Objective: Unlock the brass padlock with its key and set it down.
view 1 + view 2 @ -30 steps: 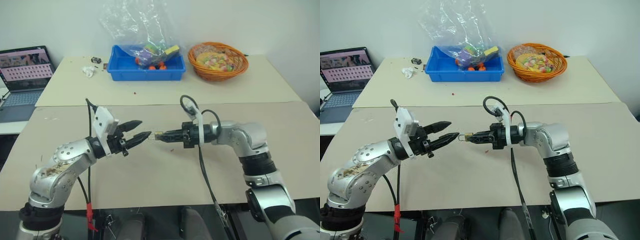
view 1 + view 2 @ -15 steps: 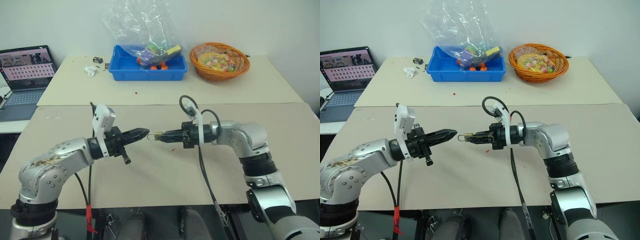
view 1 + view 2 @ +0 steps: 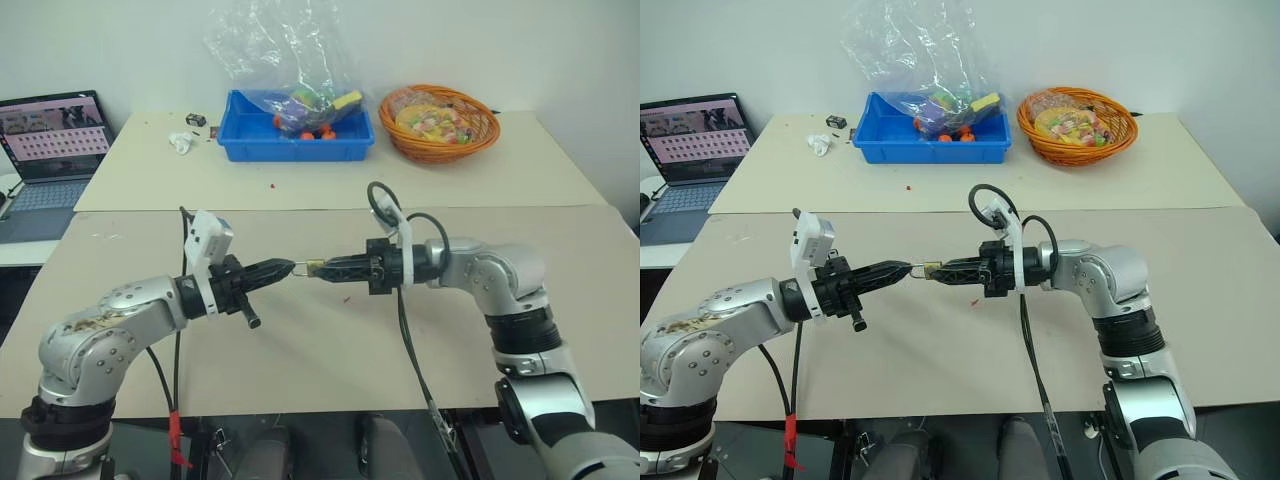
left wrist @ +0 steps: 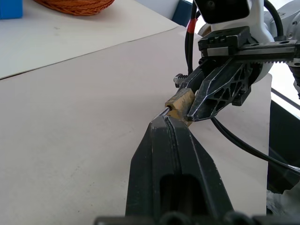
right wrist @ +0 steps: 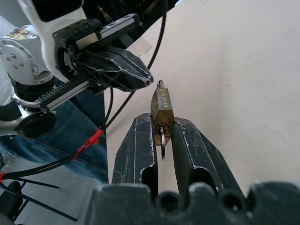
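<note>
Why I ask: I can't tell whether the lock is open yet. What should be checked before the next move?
1. Brass padlock clamped between the right gripper fingers: ok.
2. Key seated in the keyhole, at the end facing the right wrist: ok.
3. Left gripper shut, tips at the padlock's shackle end: ok.
4. Shackle actually pinched by the left gripper: cannot tell.
5. Shackle popped free of the body: cannot tell.
6. Bare table under the padlock for setting it down: ok.
</note>
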Controlling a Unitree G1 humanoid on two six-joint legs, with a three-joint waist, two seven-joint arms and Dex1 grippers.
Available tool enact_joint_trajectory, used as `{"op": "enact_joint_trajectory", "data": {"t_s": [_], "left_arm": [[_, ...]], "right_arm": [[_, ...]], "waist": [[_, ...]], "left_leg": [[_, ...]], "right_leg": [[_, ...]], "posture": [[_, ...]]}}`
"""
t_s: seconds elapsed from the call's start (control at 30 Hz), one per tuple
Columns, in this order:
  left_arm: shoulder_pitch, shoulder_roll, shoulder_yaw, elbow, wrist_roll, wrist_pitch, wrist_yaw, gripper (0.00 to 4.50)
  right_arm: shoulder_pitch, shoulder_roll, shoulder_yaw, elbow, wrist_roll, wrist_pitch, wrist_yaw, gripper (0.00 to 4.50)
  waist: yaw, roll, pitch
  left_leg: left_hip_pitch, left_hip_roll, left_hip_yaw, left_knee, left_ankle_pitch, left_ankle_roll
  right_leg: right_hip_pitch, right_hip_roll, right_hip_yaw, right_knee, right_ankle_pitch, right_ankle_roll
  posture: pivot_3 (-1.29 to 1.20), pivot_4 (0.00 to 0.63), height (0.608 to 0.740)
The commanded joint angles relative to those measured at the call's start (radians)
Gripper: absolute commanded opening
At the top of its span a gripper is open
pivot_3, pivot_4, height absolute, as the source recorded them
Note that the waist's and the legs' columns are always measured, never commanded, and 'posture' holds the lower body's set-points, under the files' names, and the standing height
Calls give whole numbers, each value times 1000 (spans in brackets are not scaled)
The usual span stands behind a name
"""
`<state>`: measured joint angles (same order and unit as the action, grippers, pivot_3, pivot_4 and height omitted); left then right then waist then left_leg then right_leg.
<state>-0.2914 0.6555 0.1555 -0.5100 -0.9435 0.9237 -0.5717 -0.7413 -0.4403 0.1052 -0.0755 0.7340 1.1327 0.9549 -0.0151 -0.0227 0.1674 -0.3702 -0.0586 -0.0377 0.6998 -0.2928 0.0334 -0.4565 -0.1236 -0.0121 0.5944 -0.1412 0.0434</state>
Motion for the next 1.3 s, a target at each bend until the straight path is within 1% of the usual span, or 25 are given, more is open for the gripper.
{"op": "enact_joint_trajectory", "data": {"t_s": [0.03,0.23,0.63,0.83,1.0,1.1,1.17,1.23,1.3], "left_arm": [[-8,-3,2,-12,1,-17,-4,16],[-4,-9,-5,-20,20,-25,3,16],[-1,-22,-3,-28,36,-23,15,16],[-2,-25,2,-32,29,-18,21,16],[19,-6,4,-24,63,-33,14,16],[74,29,-1,-21,133,-82,-16,16],[123,75,-33,-21,240,-172,-56,16],[153,116,-79,-39,341,-271,-99,16],[150,129,-121,-80,402,-354,-135,16]], "right_arm": [[3,-19,-10,-70,39,4,20,92],[-7,-16,-18,-87,63,12,8,92],[-65,31,-78,-33,111,44,-62,92],[-74,33,-88,-19,119,49,-72,92],[-78,14,-137,33,154,79,-71,92],[-70,-22,-171,81,173,124,-59,92],[-66,-64,-144,164,133,173,-72,92],[-46,-112,-49,229,56,191,-79,92],[-21,-141,37,278,1,207,-71,92]], "waist": [[1,0,0],[0,0,0],[1,0,0],[1,0,0],[0,0,0],[0,0,0],[0,0,0],[1,0,0],[6,0,0]], "left_leg": [[0,0,0,0,0,0],[0,0,0,0,0,0],[0,0,0,0,0,0],[0,0,0,0,0,0],[0,0,0,0,0,0],[0,0,0,0,0,0],[0,0,1,-1,-1,1],[0,0,2,-1,-1,1],[0,1,3,-1,-1,2]], "right_leg": [[0,0,0,0,0,0],[0,0,0,0,0,0],[0,0,0,0,0,0],[0,0,0,0,0,0],[0,0,0,0,0,0],[0,0,0,0,0,0],[0,0,0,0,0,0],[0,0,0,-1,0,0],[0,0,1,-1,0,0]], "posture": [[0,150,732],[0,150,732],[0,150,732],[0,150,732],[0,150,732],[0,150,732],[0,150,732],[0,150,732],[0,150,732]]}}
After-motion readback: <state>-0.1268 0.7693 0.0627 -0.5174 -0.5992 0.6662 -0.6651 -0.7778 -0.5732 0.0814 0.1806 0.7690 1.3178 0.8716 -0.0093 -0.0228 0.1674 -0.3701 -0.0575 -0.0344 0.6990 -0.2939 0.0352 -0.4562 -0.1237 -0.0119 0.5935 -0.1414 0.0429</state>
